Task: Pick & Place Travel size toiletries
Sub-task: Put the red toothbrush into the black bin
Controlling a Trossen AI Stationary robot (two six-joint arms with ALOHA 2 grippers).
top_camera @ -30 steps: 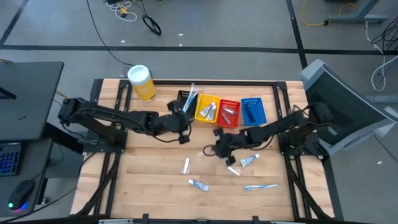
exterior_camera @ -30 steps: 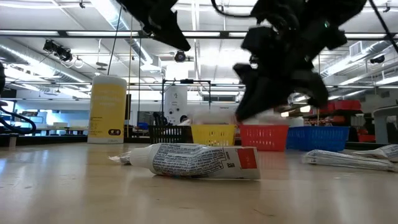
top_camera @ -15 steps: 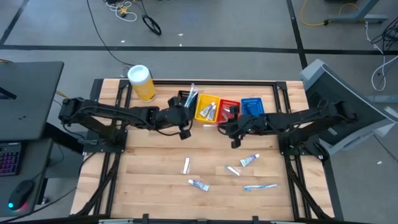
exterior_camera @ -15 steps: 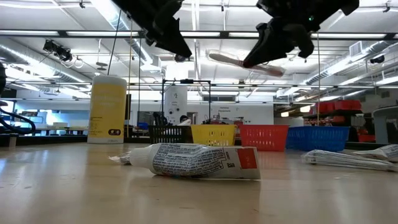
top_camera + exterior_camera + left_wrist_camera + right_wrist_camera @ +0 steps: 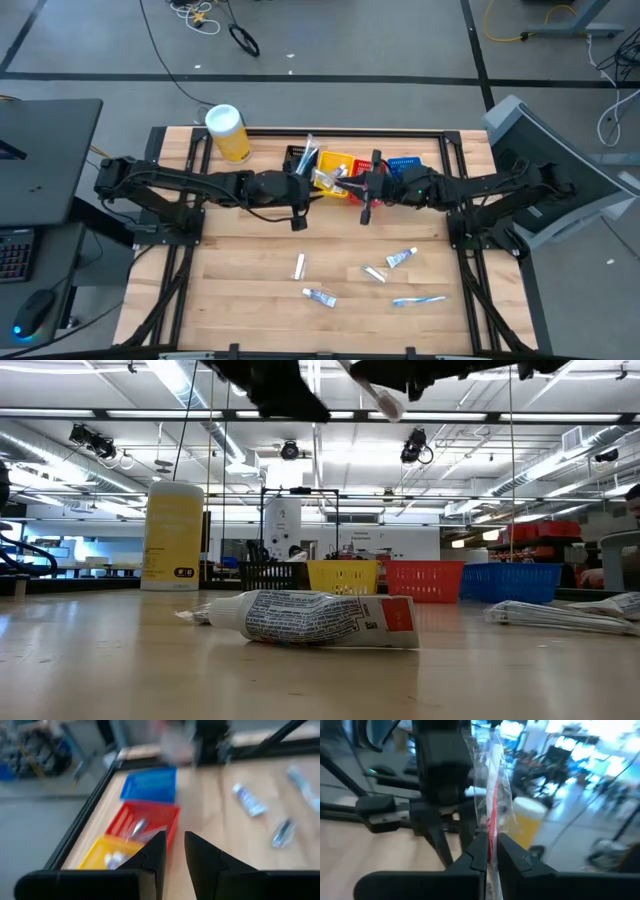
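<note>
Right gripper: raised over yellow basket, moved there from mid-table, pinching wrapped toothbrush.
Left gripper: beside yellow basket, fingers narrowly apart, holding nothing.

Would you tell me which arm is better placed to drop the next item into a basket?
Right: its gripper is shut on a wrapped toothbrush above the baskets. The left gripper holds nothing.

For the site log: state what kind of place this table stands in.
Probably an industrial robotics lab or workshop. The low view shows an open ceiling with strip lights and ducts; the high view shows a concrete floor with loose cables and a monitor beside the wooden table.
</note>
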